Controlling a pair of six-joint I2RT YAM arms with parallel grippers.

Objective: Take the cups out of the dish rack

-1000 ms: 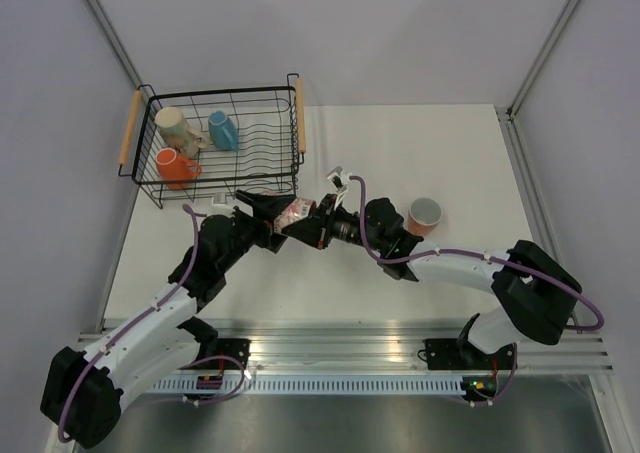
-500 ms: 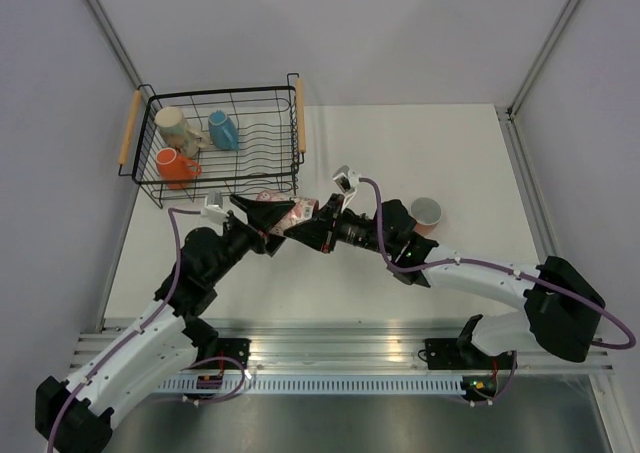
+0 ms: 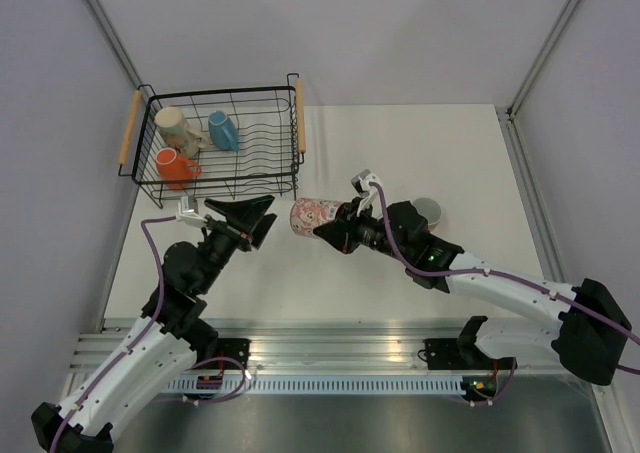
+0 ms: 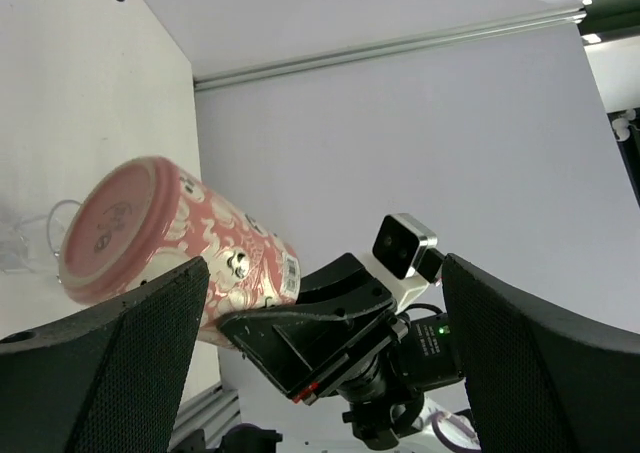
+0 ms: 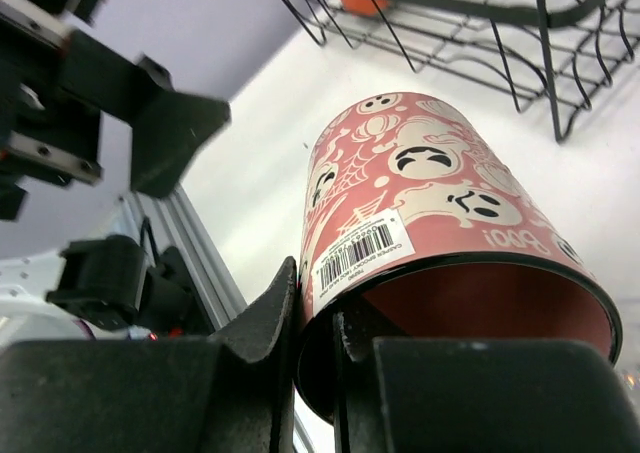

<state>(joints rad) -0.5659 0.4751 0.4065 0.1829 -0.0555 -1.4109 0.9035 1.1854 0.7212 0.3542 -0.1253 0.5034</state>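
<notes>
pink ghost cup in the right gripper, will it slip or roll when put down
Probably rigid: the pink cup shows a truly round mouth though the right gripper pinches just one wall of its rim. That narrow grip could let it pivot. It is held sideways; laid down so, its tapered side would likely roll in a curve.

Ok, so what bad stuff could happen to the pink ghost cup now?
The pink ghost cup hangs sideways above the table, pinched only at its rim by the jaws of the right arm, so it might slip or swing down. The open jaws of the left arm sit close beside it, so the arms could bump. A second cup stands by the right arm and could get knocked when this one is set down.
</notes>
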